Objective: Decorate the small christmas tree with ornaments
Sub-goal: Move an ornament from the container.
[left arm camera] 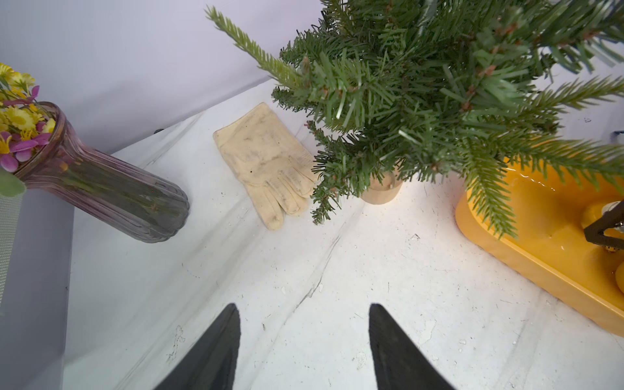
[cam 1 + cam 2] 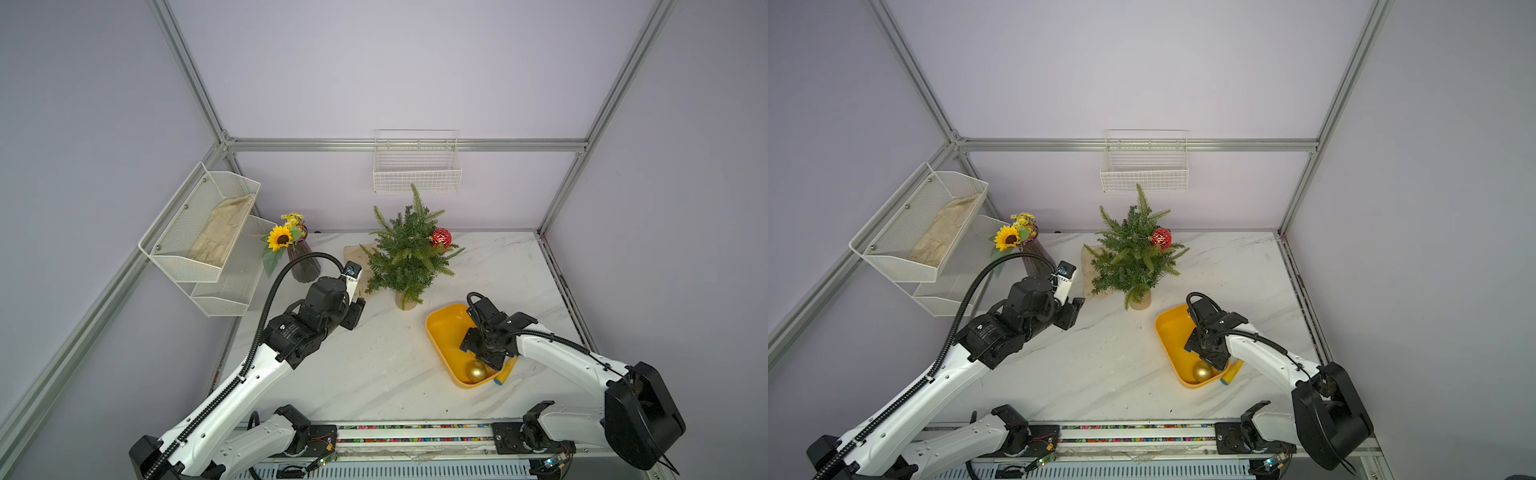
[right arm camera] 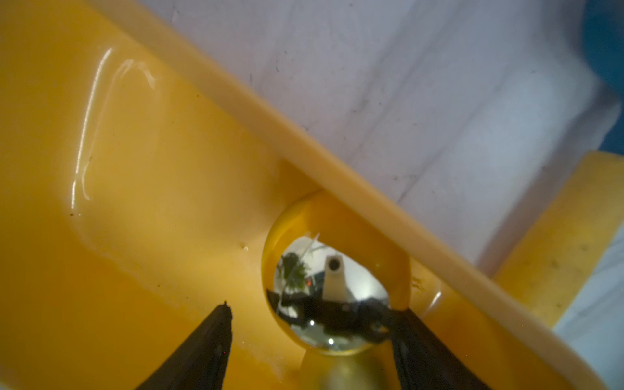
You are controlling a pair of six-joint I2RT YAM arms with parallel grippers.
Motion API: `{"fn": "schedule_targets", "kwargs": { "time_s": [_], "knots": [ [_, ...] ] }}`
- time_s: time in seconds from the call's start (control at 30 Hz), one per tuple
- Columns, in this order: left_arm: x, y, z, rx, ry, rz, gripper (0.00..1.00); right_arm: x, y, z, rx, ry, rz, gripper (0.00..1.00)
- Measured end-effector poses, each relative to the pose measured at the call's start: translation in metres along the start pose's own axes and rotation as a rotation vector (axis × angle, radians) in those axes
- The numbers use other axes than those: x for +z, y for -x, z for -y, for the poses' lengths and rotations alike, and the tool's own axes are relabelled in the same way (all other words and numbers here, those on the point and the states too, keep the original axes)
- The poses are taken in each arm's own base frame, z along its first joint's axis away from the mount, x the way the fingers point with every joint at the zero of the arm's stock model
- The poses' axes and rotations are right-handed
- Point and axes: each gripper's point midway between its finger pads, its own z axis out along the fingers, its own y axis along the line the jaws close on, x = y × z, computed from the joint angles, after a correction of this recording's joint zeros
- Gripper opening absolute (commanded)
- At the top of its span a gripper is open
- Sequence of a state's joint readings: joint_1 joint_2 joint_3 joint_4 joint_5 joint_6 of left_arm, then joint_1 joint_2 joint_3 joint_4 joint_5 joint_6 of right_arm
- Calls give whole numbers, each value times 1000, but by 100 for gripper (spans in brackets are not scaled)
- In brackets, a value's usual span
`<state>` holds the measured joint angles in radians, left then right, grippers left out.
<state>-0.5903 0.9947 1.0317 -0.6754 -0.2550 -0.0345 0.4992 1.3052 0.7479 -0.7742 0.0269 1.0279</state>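
my left gripper (image 1: 303,307) is hanging open over bare marble table (image 2: 374,365), its two black fingers (image 1: 209,351) standing well apart with nothing between them. in both top views it is sitting left of centre, near the tree's lower branches but clear of them. my right gripper (image 3: 312,309) is reaching down into the one yellow tray (image 2: 444,332) at the lower right of the frame, jaws spread around the shiny mirrored ball (image 3: 332,293). one finger seems to be touching the ball's side while the other is showing a gap, so i am reading it as open, not gripping.

i am counting one small christmas tree (image 2: 409,249), standing upright just right of centre toward the back wall. i am counting three ornaments. one red glittery ball (image 2: 440,237) is hanging on the tree's upper right branches. one matte gold ball (image 2: 476,371) is lying at the tray's near end. the mirrored one is hiding under the right gripper in both top views.

one toy rake handle (image 2: 505,376) is poking out just beside the tray's lower right edge. one ribbed vase (image 2: 305,266) holding one sunflower (image 2: 279,237) is standing left of centre. one pale glove (image 1: 266,162) is lying flat between vase and tree. one wire basket (image 2: 417,174) is hanging above the tree.
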Motion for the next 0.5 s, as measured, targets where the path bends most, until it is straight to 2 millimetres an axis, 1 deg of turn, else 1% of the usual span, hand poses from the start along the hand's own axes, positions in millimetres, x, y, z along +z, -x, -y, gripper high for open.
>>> {"fn": "schedule_targets", "kwargs": {
  "time_s": [0.17, 0.37, 0.5],
  "knots": [
    [3, -2, 0, 6, 3, -11, 61, 10, 5, -2, -4, -21, 10, 75],
    [6, -3, 1, 8, 4, -21, 61, 8, 20, -5, -15, -40, 80, 74],
    [6, -3, 0, 8, 7, -21, 61, 10, 26, -4, -29, -65, 106, 72]
  ]
}}
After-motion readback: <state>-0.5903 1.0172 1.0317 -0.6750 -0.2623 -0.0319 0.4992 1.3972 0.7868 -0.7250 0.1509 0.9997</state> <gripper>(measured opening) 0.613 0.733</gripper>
